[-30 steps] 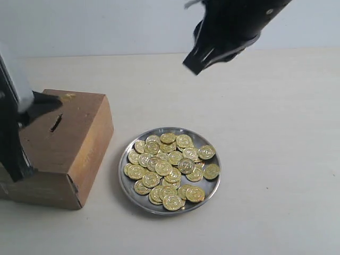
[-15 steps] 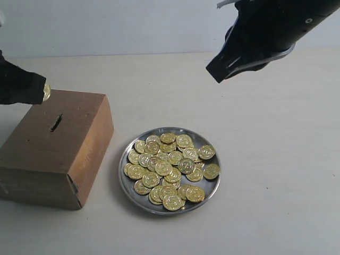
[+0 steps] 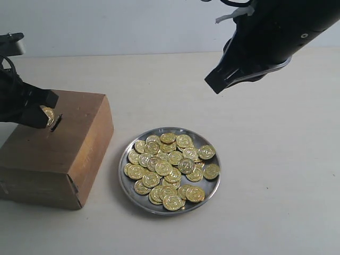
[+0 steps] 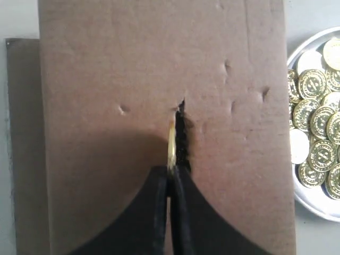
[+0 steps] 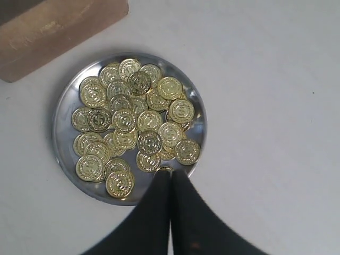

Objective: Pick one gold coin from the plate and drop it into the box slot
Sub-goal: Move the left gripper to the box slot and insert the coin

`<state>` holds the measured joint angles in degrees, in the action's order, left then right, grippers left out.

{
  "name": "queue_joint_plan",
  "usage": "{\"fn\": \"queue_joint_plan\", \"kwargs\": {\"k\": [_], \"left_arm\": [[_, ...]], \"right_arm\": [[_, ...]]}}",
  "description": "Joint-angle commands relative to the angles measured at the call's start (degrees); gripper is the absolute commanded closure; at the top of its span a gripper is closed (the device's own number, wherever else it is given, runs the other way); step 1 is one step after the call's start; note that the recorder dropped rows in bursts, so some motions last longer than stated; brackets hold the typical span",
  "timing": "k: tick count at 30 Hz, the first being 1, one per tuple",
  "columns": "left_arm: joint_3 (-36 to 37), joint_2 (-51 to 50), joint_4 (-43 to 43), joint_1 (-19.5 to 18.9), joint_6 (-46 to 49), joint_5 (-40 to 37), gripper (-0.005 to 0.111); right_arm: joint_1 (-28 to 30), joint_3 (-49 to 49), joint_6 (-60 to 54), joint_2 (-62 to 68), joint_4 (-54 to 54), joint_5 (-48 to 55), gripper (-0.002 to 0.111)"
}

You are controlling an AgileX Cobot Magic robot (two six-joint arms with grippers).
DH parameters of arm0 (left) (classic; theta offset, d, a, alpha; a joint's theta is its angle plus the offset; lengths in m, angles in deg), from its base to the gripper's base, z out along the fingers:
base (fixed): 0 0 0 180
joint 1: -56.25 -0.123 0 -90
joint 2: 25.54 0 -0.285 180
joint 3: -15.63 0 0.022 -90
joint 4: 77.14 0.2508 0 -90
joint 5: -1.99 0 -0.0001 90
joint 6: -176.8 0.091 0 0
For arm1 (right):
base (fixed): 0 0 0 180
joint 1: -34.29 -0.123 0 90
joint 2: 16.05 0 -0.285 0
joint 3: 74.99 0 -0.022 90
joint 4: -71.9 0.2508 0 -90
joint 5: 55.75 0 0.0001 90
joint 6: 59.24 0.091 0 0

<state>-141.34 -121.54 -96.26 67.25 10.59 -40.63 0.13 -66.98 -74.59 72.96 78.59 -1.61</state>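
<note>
Left fingers (image 4: 169, 180): clamped on one gold coin (image 4: 171, 144), held edge-on over the box (image 3: 64, 154) top.
Box: brown cardboard, on the surface (image 3: 276, 175), left of the plate (image 3: 125, 187).
Slot (image 4: 181, 133): dark slit just beside the coin; the coin seems to touch its edge, hard to tell.
Plate: silver, heaped with gold coins (image 3: 169, 169), near the box.
Right fingers (image 5: 169, 183): pressed together, holding nothing, high over the surface.

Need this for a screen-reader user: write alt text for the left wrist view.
The left gripper, shut on a gold coin held edge-on, lines it up along the dark slot in the top of the brown cardboard box. A silver plate holding more gold coins shows at one edge of the picture.
</note>
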Motion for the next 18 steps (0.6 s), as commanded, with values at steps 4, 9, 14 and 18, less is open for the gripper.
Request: {"fn": "queue_joint_plan", "kwargs": {"k": [4,9,14,18], "left_arm": [[-0.42,-0.29,-2.54,-0.01,2.39,1.35,0.107],[-0.42,-0.29,-3.7,-0.01,4.14,1.13,0.107],[-0.42,-0.29,-3.69,-0.01,4.14,1.0,0.107],[-0.42,-0.29,-3.69,-0.01,4.14,0.9,0.107]], "right_arm": [[0.29,0.27,0.09,-0.43,0.28,-1.18,0.108],[0.29,0.27,0.09,-0.43,0.28,-1.31,0.108],[0.29,0.27,0.09,-0.43,0.28,-1.31,0.108],[0.29,0.27,0.09,-0.43,0.28,-1.31,0.108]]}}
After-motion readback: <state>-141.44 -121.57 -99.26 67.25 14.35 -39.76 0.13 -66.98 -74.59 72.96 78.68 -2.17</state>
